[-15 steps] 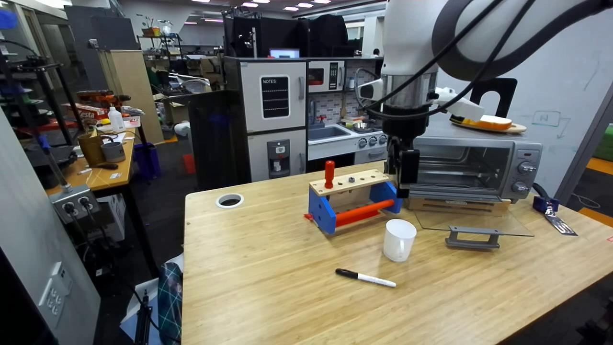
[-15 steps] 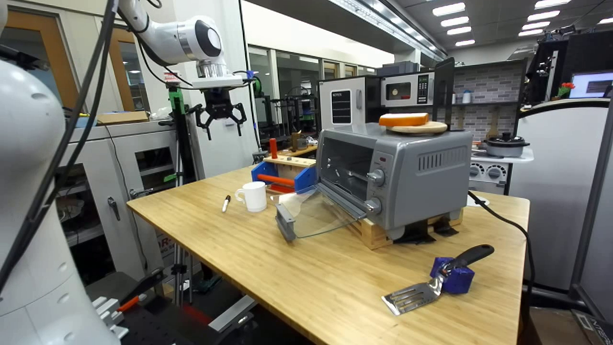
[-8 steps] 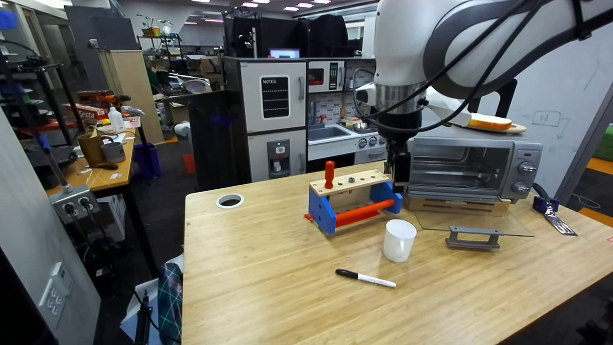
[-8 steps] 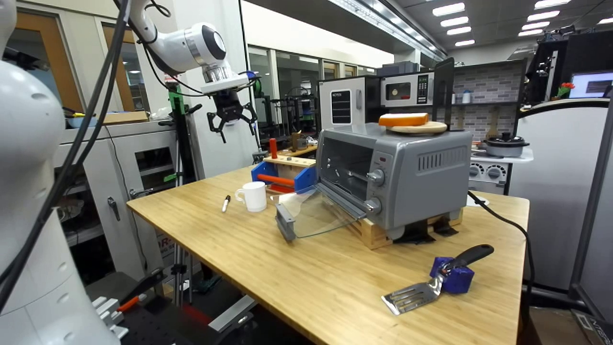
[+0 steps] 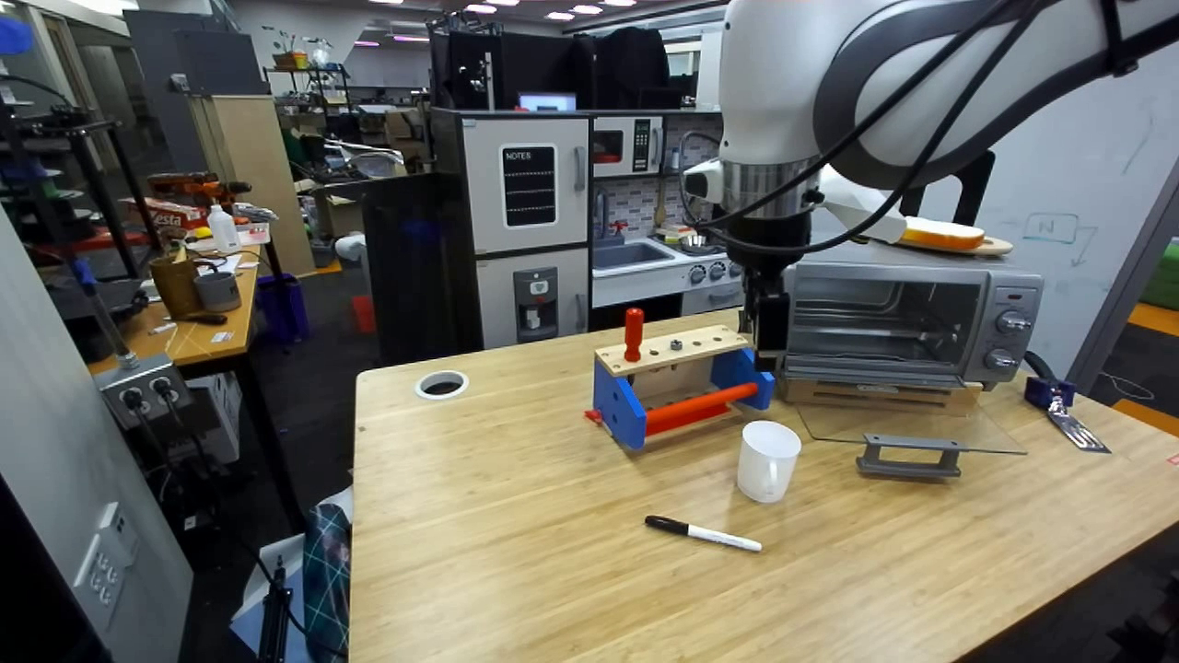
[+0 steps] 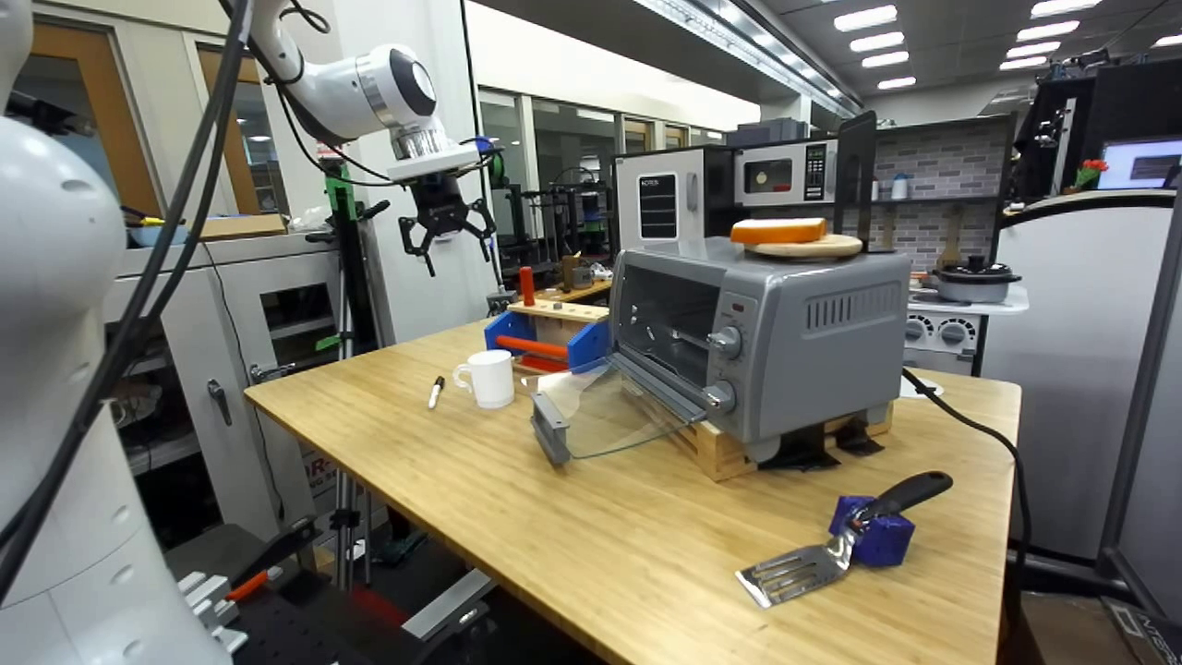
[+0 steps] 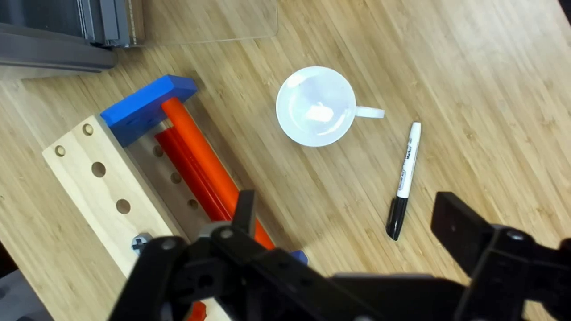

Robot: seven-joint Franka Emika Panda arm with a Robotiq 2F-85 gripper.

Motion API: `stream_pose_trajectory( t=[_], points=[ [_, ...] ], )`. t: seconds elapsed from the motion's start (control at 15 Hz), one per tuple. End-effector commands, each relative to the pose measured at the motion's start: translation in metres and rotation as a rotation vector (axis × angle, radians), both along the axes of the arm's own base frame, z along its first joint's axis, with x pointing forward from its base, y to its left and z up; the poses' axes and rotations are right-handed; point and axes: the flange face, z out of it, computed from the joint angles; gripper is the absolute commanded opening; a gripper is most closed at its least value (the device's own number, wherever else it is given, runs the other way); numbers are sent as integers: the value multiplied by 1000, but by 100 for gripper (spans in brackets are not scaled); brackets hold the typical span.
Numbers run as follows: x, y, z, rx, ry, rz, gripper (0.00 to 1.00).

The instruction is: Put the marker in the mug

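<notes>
A marker [image 7: 409, 167] with a white body and black cap lies flat on the wooden table. The white mug [image 7: 312, 107] stands upright close by, its handle pointing to the marker's side; nothing shows inside it in the wrist view. Both also appear in the exterior views: marker [image 5: 707, 535], mug [image 5: 768, 463], marker [image 6: 436, 392], mug [image 6: 489, 380]. My gripper [image 6: 459, 264] hangs well above the table, slightly tilted, with its fingers spread wide and holding nothing. Seen from the wrist, the marker's cap falls between the fingertips of the gripper [image 7: 348, 214], but far below them.
A red-and-blue toy bench [image 5: 682, 387] with a wooden top stands beside the mug. Next to it is a grey toaster oven [image 6: 766, 332], its glass door [image 6: 628, 425] lowered over the table. A spatula [image 6: 803, 568] rests on a purple block [image 6: 884, 538] farther along.
Over the first half second the arm shifted a little and the gripper tilted, moving rightward in an exterior view. Since then it has stayed still. Marker and mug have not moved.
</notes>
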Motion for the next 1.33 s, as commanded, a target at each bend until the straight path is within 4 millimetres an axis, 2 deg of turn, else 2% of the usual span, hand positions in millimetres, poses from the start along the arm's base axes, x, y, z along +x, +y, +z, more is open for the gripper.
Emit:
stream_pose_trajectory(
  t=[0.0,0.2,0.4,0.73,1.0,1.27],
  points=[
    [2,9,3,44,10,35,100],
    [0,29,3,102,15,62,100],
    [-7,49,-11,119,55,107,100],
    [-10,64,-50,120,142,157,100],
    [-2,69,-80,130,201,171,100],
    [2,86,-107,129,258,226,100]
  ],
)
